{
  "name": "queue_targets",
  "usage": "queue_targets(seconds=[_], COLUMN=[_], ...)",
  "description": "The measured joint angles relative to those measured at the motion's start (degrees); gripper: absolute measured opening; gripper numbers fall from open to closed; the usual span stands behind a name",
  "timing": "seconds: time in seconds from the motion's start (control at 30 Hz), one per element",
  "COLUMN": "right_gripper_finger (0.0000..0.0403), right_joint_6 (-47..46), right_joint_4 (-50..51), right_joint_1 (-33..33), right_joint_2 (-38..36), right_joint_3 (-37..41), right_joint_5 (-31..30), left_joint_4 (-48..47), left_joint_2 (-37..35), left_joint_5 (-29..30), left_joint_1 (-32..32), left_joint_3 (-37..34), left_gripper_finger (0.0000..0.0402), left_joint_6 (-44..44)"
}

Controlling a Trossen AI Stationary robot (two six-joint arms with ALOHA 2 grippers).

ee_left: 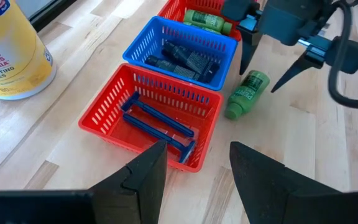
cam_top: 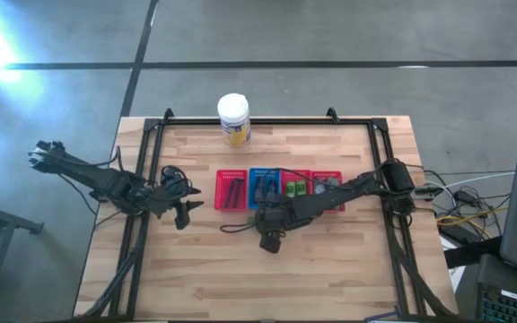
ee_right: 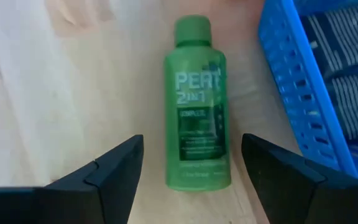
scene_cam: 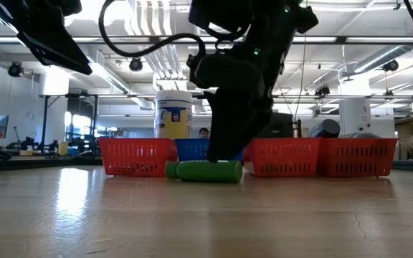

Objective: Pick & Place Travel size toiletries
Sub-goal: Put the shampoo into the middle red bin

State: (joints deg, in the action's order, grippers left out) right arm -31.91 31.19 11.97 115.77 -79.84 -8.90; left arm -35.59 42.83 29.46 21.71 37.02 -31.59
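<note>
One small green plastic shampoo bottle [ee_right: 197, 106] lies on its side on the wooden table [cam_top: 330, 269], just in front of the blue mesh basket [ee_left: 180, 55] and not in any tray. The right gripper [ee_right: 193, 171] hangs directly over it with fingers spread wide, one on each side of the bottle's body and neither touching it. The bottle's long axis runs between the fingers, so they face its two long flanks, and a straight descent looks enough before a squeeze. The left gripper [ee_left: 194, 174] waits well to the left, near the red mesh basket [ee_left: 151, 118] holding blue razors [ee_left: 160, 124], its fingers also apart, clearly farther from the bottle.
</note>
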Motion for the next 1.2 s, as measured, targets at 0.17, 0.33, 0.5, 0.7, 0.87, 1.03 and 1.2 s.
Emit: queue_targets(seconds=[0.17, 0.33, 0.5, 0.7, 0.87, 1.03, 1.2], right_gripper_finger=[0.0261, 0.0273, 0.0287, 0.029, 0.0273, 0.0259, 0.025], right_joint_6=[-0.9, -0.7, -0.7, -0.4, -0.5, -0.9, -0.3], right_joint_4=[-0.4, -2.4, -5.8, -7.0, -7.5, -9.0, -9.4], right_joint_1=[-0.1, -0.2, -0.2, -0.2, -0.2, -0.3, -0.2], right_joint_2=[0.0, 0.0, 0.0, -0.2, -0.1, 0.0, 0.2], right_joint_3=[1.0, 3.0, 4.2, 5.4, 6.0, 6.3, 5.3], right_joint_5=[-0.1, -0.1, -0.4, -0.5, -2.6, -3.2, -3.1], left_joint_4=[0.0, 0.0, 0.0, 0.0, -0.1, -0.1, 0.0], left_joint_2=[0.0, 0.0, 0.0, 0.0, 0.0, 0.0, 0.0], left_joint_5=[0.0, 0.0, 0.0, 0.0, 0.0, 0.0, 0.0], left_joint_1=[0.0, 0.0, 0.0, 0.0, 0.0, 0.0, 0.0], left_joint_3=[0.0, 0.0, 0.0, -0.1, -0.8, -0.8, -0.8], left_gripper_finger=[0.0181, 0.0181, 0.0181, 0.0181, 0.0181, 0.0181, 0.0181], left_joint_6=[0.0, 0.1, 0.1, 0.1, 0.0, 0.0, 0.0])
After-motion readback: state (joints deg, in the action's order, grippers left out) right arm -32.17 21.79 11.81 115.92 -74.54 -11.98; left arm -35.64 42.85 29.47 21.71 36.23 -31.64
